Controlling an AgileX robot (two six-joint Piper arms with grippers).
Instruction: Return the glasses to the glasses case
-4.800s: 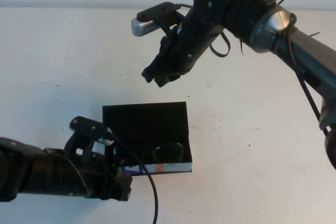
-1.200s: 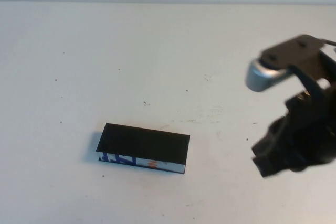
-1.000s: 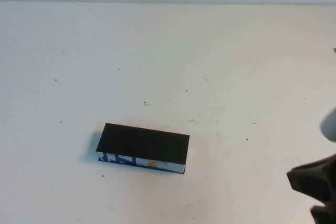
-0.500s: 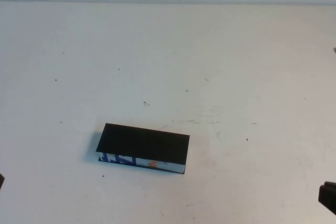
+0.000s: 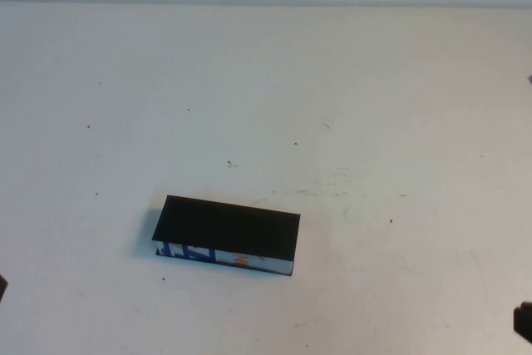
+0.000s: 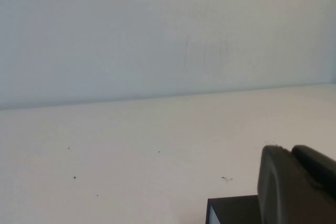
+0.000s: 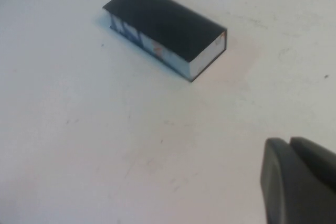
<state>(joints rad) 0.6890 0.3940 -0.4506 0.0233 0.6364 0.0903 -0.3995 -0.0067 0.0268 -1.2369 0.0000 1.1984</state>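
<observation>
- The glasses case (image 5: 226,234) lies shut on the counter (image 5: 349,106); we judge the glasses inside, unseen.
- Our right gripper (image 7: 299,182) has just withdrawn to the near right edge, jaws together, empty.
- Our left gripper (image 6: 294,182) sits parked near left; jaw state we cannot tell.

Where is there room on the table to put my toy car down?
Almost everywhere. The closed glasses case sits alone near the front middle of the table. Bare table lies behind it up to the wall and out to both sides. Avoid the front corners: the left claw and right claw sit parked there.
</observation>
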